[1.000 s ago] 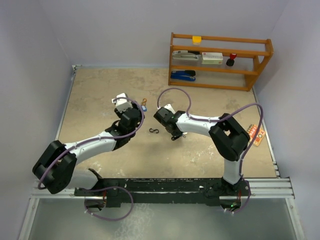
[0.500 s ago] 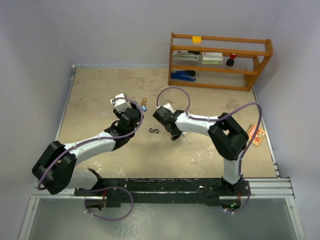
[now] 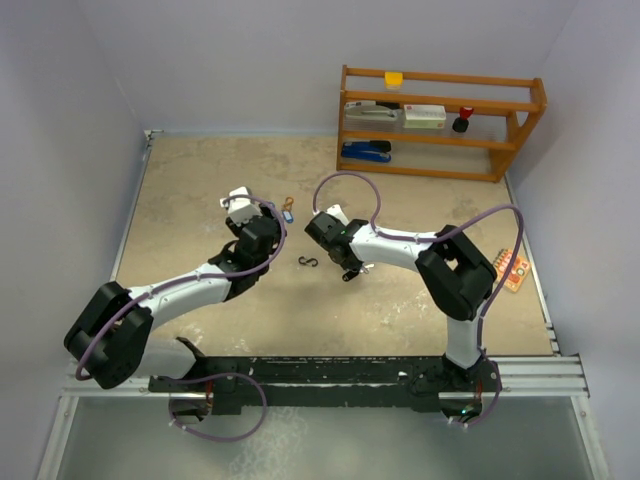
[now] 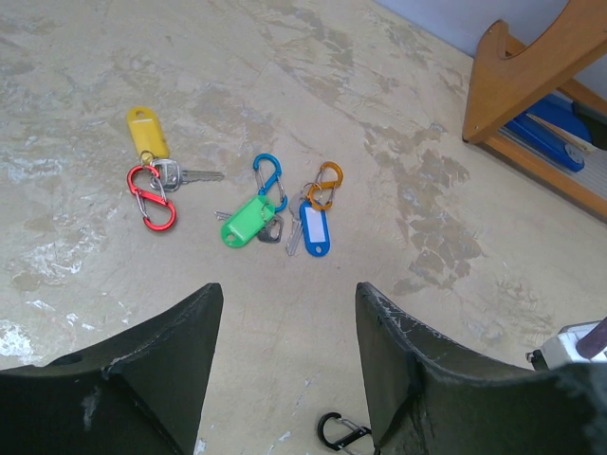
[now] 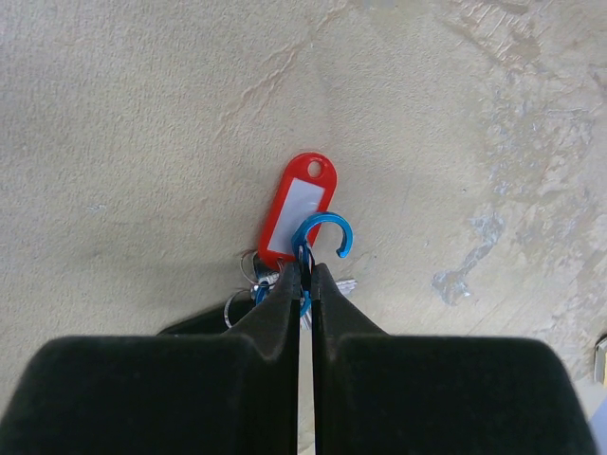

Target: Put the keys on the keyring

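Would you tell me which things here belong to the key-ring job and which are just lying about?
Job: yellow-tagged key, green-tagged key, blue-tagged key, red-tagged key, black-tagged key, blue clip pinched in the right pincer.
Lying about: wooden rack, blue stapler, orange packet.

Tagged keys, 5 total: yellow-tag key [image 4: 147, 132], green-tag key [image 4: 248, 220], blue-tag key [image 4: 314, 227], red-tag key [image 5: 297, 208], black-tag key. Clips, 5: red clip [image 4: 152, 197], blue clip [image 4: 269, 180], orange clip [image 4: 327, 184], black clip [image 4: 341, 431], 2nd blue clip [image 5: 343, 239]. Staplers, 2: blue stapler [image 3: 366, 151], grey stapler [image 3: 371, 111].
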Action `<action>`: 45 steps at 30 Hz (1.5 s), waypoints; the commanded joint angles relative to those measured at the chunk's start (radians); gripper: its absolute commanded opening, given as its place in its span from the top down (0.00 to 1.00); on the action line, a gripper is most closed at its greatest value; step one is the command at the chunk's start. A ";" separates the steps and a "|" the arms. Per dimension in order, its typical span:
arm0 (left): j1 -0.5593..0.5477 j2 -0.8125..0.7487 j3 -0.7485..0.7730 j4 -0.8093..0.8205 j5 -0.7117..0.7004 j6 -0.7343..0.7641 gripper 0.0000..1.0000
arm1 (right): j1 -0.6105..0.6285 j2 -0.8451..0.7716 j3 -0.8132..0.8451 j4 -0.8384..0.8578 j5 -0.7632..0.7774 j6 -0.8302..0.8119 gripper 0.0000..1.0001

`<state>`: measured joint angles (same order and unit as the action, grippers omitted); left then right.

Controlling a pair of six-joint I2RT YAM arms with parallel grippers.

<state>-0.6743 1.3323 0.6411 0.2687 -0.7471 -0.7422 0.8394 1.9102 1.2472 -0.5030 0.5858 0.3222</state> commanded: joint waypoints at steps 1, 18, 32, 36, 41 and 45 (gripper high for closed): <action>0.006 -0.006 -0.008 0.034 -0.008 -0.013 0.44 | 0.005 -0.006 0.037 -0.007 0.037 0.023 1.00; 0.015 -0.001 -0.008 0.037 0.000 -0.012 0.44 | 0.005 0.004 0.062 -0.018 0.056 0.021 1.00; 0.020 -0.006 -0.014 0.037 0.005 -0.014 0.44 | 0.005 0.025 0.067 -0.019 0.074 0.024 1.00; 0.021 -0.005 -0.017 0.038 0.008 -0.016 0.44 | 0.005 0.014 0.058 -0.024 0.089 0.042 1.00; 0.022 0.004 -0.017 0.041 0.015 -0.017 0.44 | 0.005 -0.010 0.046 -0.020 0.116 0.047 1.00; 0.023 0.005 -0.015 0.040 0.015 -0.019 0.44 | 0.005 -0.020 0.040 -0.026 0.154 0.060 1.00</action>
<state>-0.6609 1.3376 0.6296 0.2733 -0.7357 -0.7429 0.8394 1.9434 1.2808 -0.5114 0.6655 0.3458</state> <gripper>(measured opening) 0.560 0.018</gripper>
